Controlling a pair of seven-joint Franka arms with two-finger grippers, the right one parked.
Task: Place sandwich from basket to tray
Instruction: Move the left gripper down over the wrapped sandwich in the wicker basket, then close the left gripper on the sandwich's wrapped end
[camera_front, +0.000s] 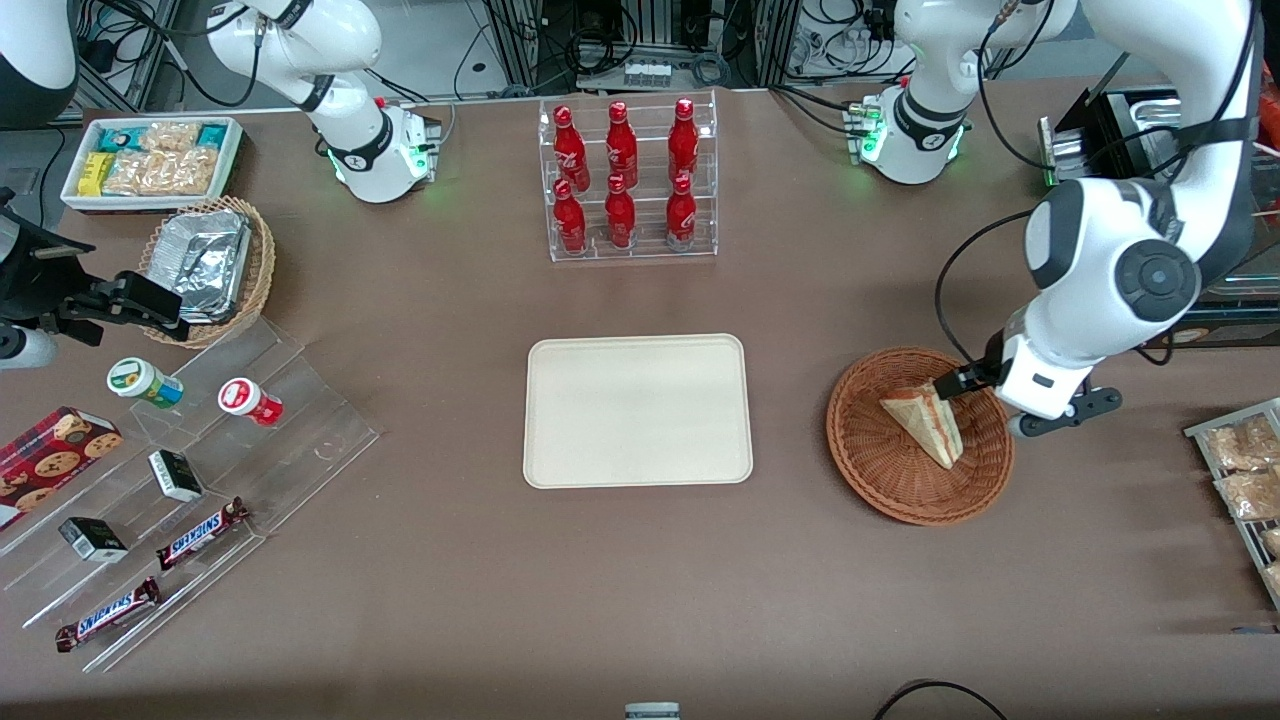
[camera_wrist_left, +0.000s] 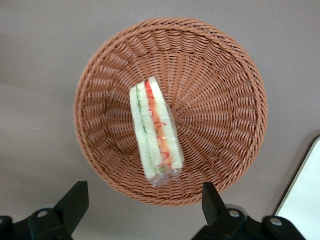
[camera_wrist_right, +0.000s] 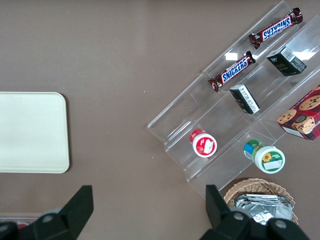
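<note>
Now the gripper (camera_wrist_left: 140, 207) is hanging above the basket (camera_front: 900, 480), with its two fingers (camera_wrist_left: 72, 202) spread wide apart and holding nothing. The sandwich (camera_wrist_left: 156, 131) is lying on its side inside the basket, wrapped in clear film, with the red and green filling showing along the cut edge. In the front view it is resting near the basket's middle, close under the working arm's wrist. To do this step well, I think the gripper should be lowering straight down so that one finger is passing along each bread face, and it should be closing gently, because the soft bread is easy to crush and the film may be slipping. The woven rim is raised, so the fingers should be staying clear of it. Seen from the wrist camera, the sandwich is lying between the two fingers' lines but not yet at their level; nothing is touching it. The tray (camera_front: 560, 450) is waiting bare, well apart from the basket, toward the parked arm's end.
</note>
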